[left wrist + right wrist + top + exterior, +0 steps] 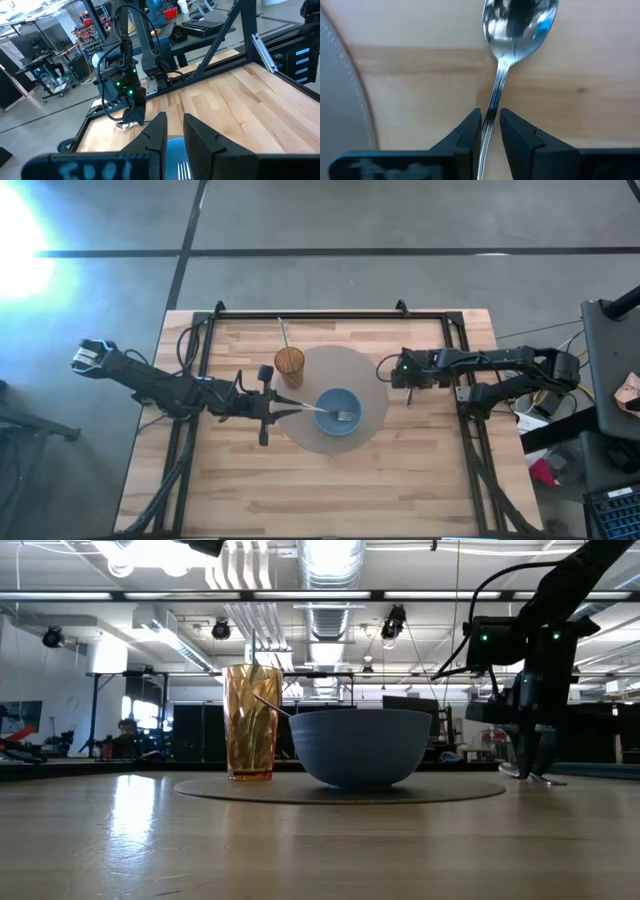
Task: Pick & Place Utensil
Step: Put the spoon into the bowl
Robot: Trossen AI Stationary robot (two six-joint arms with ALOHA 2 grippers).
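A silver spoon (pixel 520 25) lies flat on the wooden table (pixel 430 470), just right of the round grey placemat (pixel 372 380). My right gripper (pixel 490 122) points down over the spoon's handle and is closing on it. A blue bowl (pixel 338 410) and an orange cup (pixel 290 363) with a green straw stand on the placemat. My left gripper (pixel 276 409) hovers left of the bowl, part open and empty, high above a fork (pixel 322 412) whose tines reach into the bowl. My left gripper holds nothing between its two fingers, coming nearly level from the table's left. The fork lies well below the fingers, and its tines (pixel 184 170) rest inside the bowl. My right gripper has the spoon's thin handle (pixel 491 107), a little behind the spoon's bowl, between its two fingers. The fingers (pixel 470 127) come from above, pointing down, one on each side of the handle. The spoon lies flat on the table.
A black frame (pixel 330 313) edges the table's far, left and right sides. Bare wood lies along the near edge. Beyond the table's right side stand a dark desk (pixel 610 360) and cables.
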